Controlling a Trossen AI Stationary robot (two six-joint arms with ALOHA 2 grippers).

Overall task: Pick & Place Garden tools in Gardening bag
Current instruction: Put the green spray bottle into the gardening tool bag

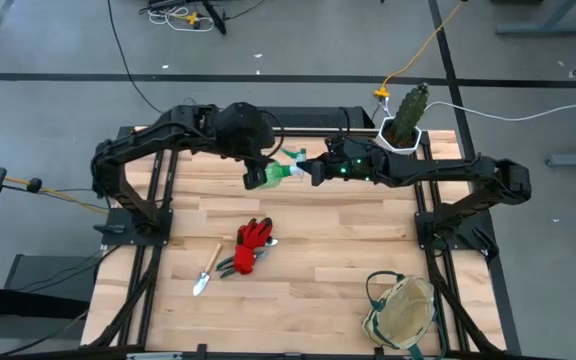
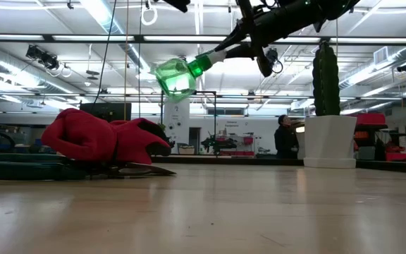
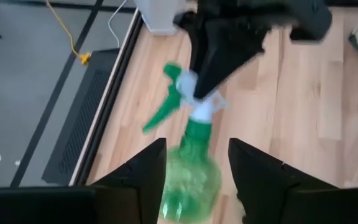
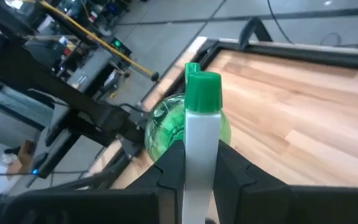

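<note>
The right gripper (image 1: 313, 170) is clamping the white spray head of the spray bottle (image 1: 271, 174), holding it in the air above the table's far side, while the left gripper (image 3: 194, 177) is straddling the green body, fingers apart and not visibly touching — a handover, by appearance. Next the bottle is needing one firm hold and carriage to the bag (image 1: 401, 312) at the near right corner — gloves (image 1: 254, 236) and trowel (image 1: 206, 271) are lying unpicked

Wooden tabletop (image 1: 328, 225), on which are laid: red gloves (image 1: 255, 235) upon pruners (image 1: 236, 263), trowel (image 1: 206, 271) beside them, canvas bag (image 1: 402, 312) at one corner, potted cactus (image 1: 405, 118) at another.
</note>
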